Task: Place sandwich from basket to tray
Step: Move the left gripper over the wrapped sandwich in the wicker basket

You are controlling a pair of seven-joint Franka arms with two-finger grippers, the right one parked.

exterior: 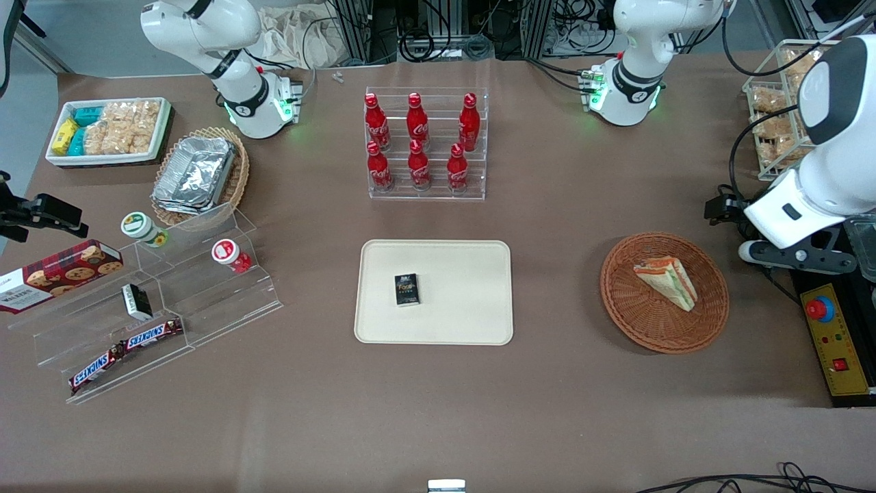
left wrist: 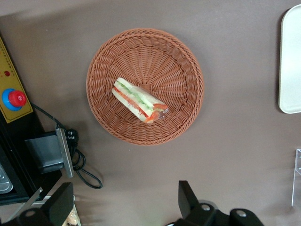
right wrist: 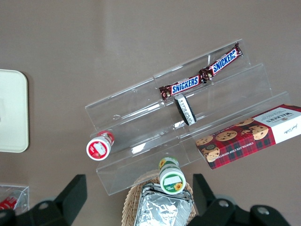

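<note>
The sandwich (exterior: 667, 281) (left wrist: 139, 100), a wrapped wedge with orange, red and green layers, lies in the round reddish-brown wicker basket (exterior: 619, 301) (left wrist: 188, 61). The cream tray (exterior: 465, 294) (left wrist: 291, 61) sits at the table's middle, toward the parked arm from the basket. My gripper (left wrist: 124, 200) (exterior: 725, 207) hangs open high above the table. It is beside the basket's rim, farther from the front camera than the sandwich, with nothing between its fingers. Gripper and sandwich are well apart.
A small black box (exterior: 407, 289) lies on the tray. A yellow emergency-stop box (exterior: 835, 335) (left wrist: 11, 94) and cables sit beside the basket at the working arm's end. A rack of red bottles (exterior: 426, 144) stands farther back. A wire rack of snack bags (exterior: 773, 116) is near the arm.
</note>
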